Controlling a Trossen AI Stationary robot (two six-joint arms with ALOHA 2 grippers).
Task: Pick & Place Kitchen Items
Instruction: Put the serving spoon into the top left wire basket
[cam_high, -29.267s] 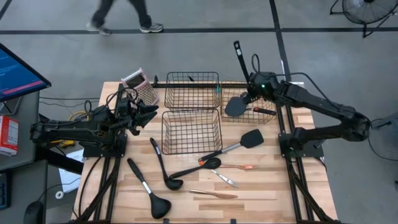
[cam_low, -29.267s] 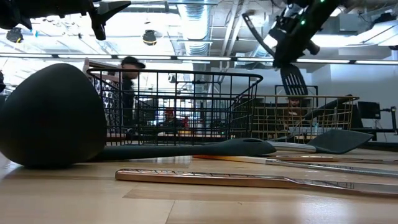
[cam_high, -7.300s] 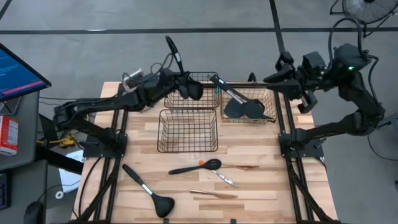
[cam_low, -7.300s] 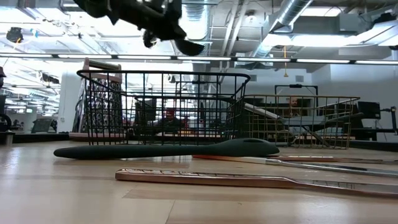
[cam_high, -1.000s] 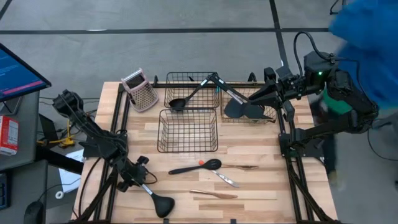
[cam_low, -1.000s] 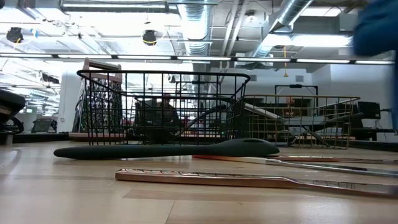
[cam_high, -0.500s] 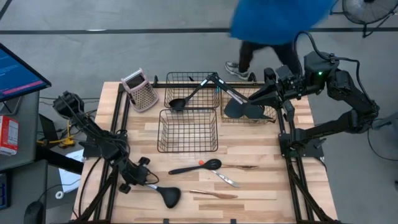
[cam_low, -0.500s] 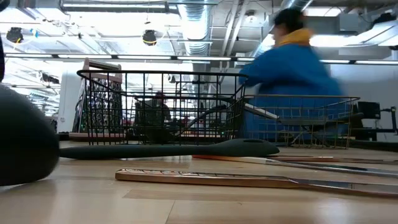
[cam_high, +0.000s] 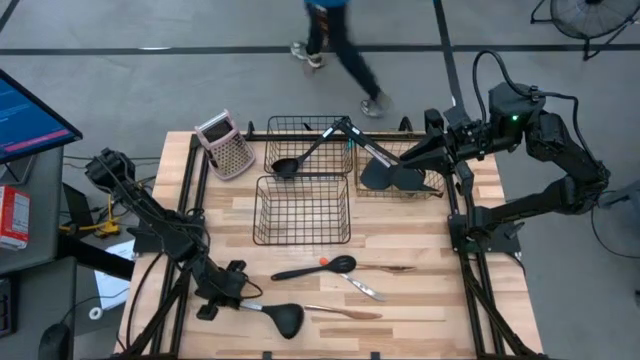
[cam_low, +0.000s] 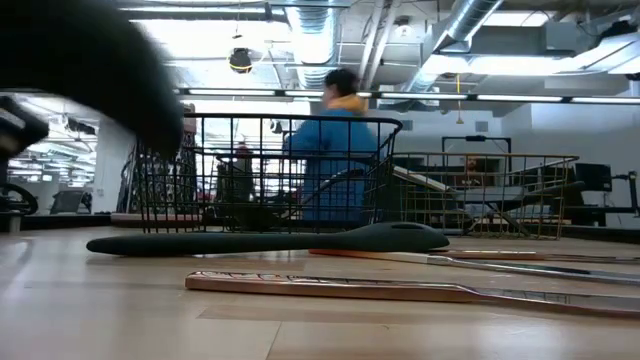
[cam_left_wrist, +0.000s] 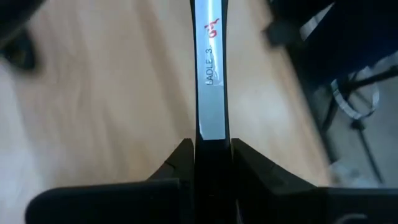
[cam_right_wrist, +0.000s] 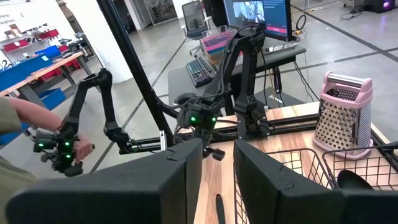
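Left wrist view: ladle handle (cam_left_wrist: 211, 93) between fingers (cam_left_wrist: 180, 163).

Three wire baskets (cam_high: 302, 210), one box grater (cam_high: 225, 144), two ladles (cam_high: 272, 315), three copper-handled pieces (cam_high: 343, 312).

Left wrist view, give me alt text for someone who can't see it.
The left claw is shut on the handle of a black ladle, which bears a white label reading "LADLE 3". Light wooden table lies beneath, its edge and the floor beyond to one side.
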